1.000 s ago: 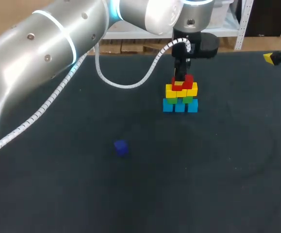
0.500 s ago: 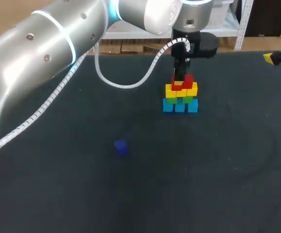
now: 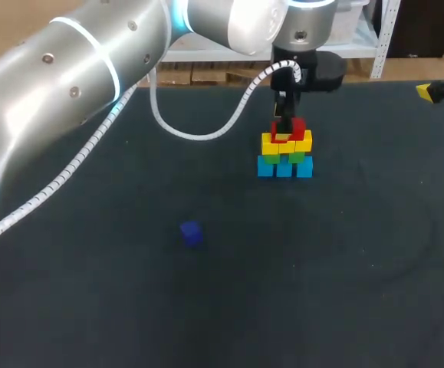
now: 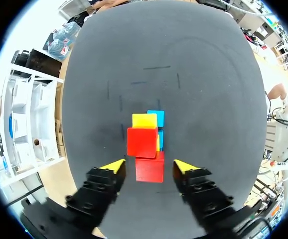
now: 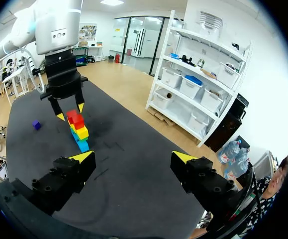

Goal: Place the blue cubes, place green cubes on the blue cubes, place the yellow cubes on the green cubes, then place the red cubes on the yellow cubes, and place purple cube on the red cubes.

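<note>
No legible txt or labels.

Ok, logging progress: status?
Left hand open over red cubes atop coloured cube stack. Right hand open, off aside. Small purple cube alone on black table, nothing blocking.

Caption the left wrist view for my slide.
Open left jaws flank the red cubes topping the stack.

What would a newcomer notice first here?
The bright cube tower, blue at the base up to red on top, stands on the far side of the table, with the left pincer open around its red top. A lone purple cube sits apart, nearer the front.
</note>
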You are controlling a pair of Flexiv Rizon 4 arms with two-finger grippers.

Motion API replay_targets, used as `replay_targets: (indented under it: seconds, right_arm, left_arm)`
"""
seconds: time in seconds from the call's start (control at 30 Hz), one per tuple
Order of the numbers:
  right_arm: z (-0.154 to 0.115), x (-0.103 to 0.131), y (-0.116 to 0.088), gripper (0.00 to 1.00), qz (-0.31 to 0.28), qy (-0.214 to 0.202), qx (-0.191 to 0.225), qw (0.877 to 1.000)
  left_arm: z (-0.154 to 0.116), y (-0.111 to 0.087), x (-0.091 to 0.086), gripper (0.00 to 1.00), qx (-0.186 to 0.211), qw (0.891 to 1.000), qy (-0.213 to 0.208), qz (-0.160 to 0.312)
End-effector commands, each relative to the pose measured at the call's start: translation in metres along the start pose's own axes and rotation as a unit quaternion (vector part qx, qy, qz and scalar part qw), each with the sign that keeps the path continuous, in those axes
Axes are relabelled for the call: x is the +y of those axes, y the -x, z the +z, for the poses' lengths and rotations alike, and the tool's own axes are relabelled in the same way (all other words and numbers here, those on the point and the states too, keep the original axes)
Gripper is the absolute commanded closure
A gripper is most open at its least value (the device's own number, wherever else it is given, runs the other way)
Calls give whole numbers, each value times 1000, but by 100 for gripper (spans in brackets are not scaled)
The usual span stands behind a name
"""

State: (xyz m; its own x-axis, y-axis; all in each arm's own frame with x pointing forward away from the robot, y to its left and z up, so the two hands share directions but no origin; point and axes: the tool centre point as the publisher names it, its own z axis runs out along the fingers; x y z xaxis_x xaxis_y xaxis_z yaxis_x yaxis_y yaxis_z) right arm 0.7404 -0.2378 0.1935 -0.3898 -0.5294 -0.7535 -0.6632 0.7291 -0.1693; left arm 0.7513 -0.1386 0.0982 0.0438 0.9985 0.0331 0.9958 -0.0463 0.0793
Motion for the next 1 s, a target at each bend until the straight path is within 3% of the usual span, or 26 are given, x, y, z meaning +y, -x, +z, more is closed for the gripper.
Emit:
replay_targets:
  seconds: [0.03, 0.3, 0.6, 1.0]
  right_arm:
    - [0, 0, 0, 0, 0, 1, 0, 1000]
    - [0, 0, 0, 0, 0, 1, 0, 1000]
    - [0, 0, 0, 0, 0, 1, 0, 1000]
    - [0, 0, 0, 0, 0, 1, 0, 1000]
  left_arm:
    - [-5, -3, -3, 0, -5, 1000, 4, -2]
    - [-20, -26, -17, 0, -20, 999, 21, -37]
    - [-42, -73, -44, 0, -29, 993, 61, -101]
    - [-37, -125, -87, 0, -23, 984, 73, -162]
